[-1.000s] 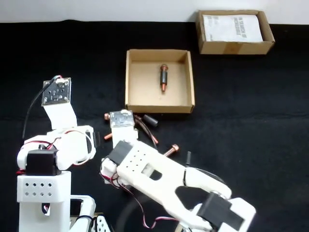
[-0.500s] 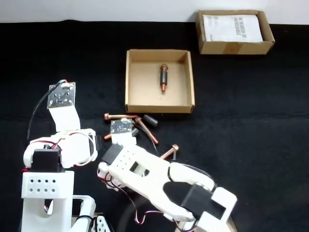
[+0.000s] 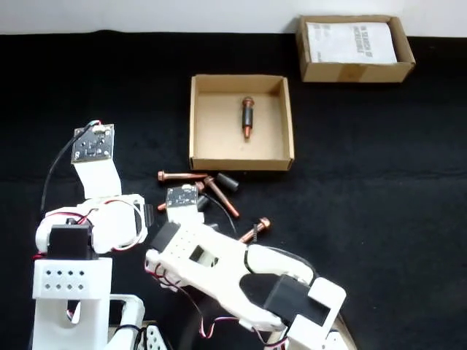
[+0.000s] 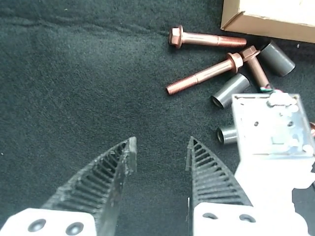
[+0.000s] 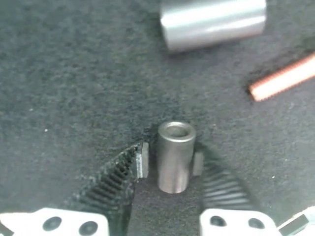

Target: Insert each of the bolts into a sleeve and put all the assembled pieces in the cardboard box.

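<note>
While flat on the cloth, sleeve between fingers of right hand.

Bright even light, soft shadows, glinting sleeve

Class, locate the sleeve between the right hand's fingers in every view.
High view: hidden under the right arm's white wrist block.
Left wrist view: sleeve peeking from beside that block.
Right wrist view: centre, between the right hand's fingers.
Shared landmark: the right arm's wrist block and fingers.

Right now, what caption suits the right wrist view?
Right tool straddling a grey sleeve on black mat; second sleeve and copper bolt tip nearby.
</note>
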Motion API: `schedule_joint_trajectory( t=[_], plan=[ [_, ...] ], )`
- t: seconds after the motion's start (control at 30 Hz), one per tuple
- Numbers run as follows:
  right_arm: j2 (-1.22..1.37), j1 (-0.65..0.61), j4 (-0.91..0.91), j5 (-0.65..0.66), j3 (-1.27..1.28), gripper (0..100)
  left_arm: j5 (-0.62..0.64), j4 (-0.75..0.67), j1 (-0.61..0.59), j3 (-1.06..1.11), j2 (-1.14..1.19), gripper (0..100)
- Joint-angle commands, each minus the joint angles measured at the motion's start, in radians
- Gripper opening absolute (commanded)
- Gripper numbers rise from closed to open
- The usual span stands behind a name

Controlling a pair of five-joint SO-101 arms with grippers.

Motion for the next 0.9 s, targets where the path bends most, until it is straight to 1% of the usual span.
schedule_joint_trajectory(
  t=[0.0, 0.2, 0.27, 0.4, 0.57, 0.63, 0.73, 0.87],
  plan=[
    [0.015, 0.038, -0.013, -0.003, -0.002, 1.9, -0.003, -0.011, 0.002, -0.002, -0.005, 18],
    [0.008, 0.099, -0.002, -0.002, -0.015, 0.7, -0.003, -0.011, 0.002, -0.002, -0.005, 18],
    [0.008, 0.136, 0.054, -0.002, -0.064, 0.7, -0.002, -0.009, 0.002, -0.002, -0.005, 18],
    [0.008, 0.222, 0.234, -0.002, -0.277, 0.7, 0.002, -0.005, 0.002, -0.001, -0.007, 18],
    [0.01, 0.363, 0.441, 0.0, -0.659, 0.7, 0.005, -0.005, 0.008, 0.027, -0.008, 18],
    [0.01, 0.41, 0.504, 0.028, -0.811, 0.7, 0.005, -0.003, 0.008, 0.035, -0.005, 18],
    [0.01, 0.467, 0.567, 0.069, -0.975, 0.7, 0.005, -0.003, 0.01, 0.041, -0.005, 18],
    [0.01, 0.561, 0.567, 0.091, -1.032, 0.7, 0.005, -0.008, 0.019, 0.036, -0.005, 18]
  ],
)
